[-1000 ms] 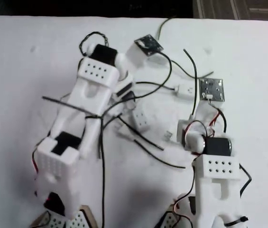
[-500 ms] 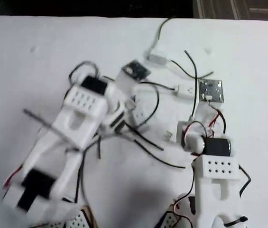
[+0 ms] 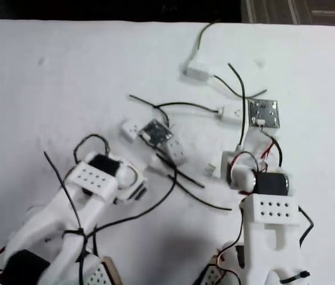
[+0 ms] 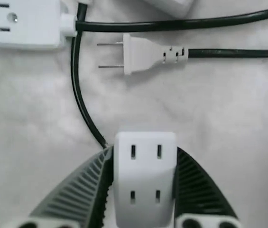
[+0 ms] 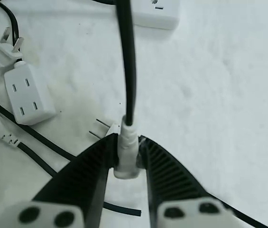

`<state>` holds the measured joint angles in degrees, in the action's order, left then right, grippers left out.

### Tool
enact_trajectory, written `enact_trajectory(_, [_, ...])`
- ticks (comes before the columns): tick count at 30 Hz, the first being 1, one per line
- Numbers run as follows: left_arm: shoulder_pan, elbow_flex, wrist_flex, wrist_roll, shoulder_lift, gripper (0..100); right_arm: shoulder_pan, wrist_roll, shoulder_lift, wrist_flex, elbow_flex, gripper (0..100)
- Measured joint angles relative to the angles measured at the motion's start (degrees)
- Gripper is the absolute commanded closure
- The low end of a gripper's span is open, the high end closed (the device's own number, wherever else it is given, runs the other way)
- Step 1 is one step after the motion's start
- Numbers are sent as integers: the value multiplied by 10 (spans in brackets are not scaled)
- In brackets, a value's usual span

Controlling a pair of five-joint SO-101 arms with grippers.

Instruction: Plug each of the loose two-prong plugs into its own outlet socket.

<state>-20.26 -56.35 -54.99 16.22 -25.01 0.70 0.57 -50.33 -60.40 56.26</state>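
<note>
The outlet block (image 4: 144, 199) is clamped in the left gripper (image 4: 143, 154) near the middle of the table (image 3: 48, 71), and a plug (image 5: 125, 161) is pinched in the right gripper (image 5: 126, 141). Probably light, slick plastic, so it's best grabbed by the body, not the prongs.

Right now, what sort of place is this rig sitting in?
Probably a lab or hobby workbench: two white arms at a cloth-covered table, loose plugs and outlet sockets strewn on it. The left gripper holds an outlet block, the right gripper a two-prong plug.
</note>
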Motion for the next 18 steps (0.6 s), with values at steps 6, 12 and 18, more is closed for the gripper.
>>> enact_trajectory(6, [-28,-6,35,-38,0,777,0,0,0,0,0,982])
enact_trajectory(12, [-39,-5,23,-42,0,698,0,0,0,0,10,982])
enact_trajectory(18, [-39,40,-42,-58,0,700,0,0,0,0,10,982])
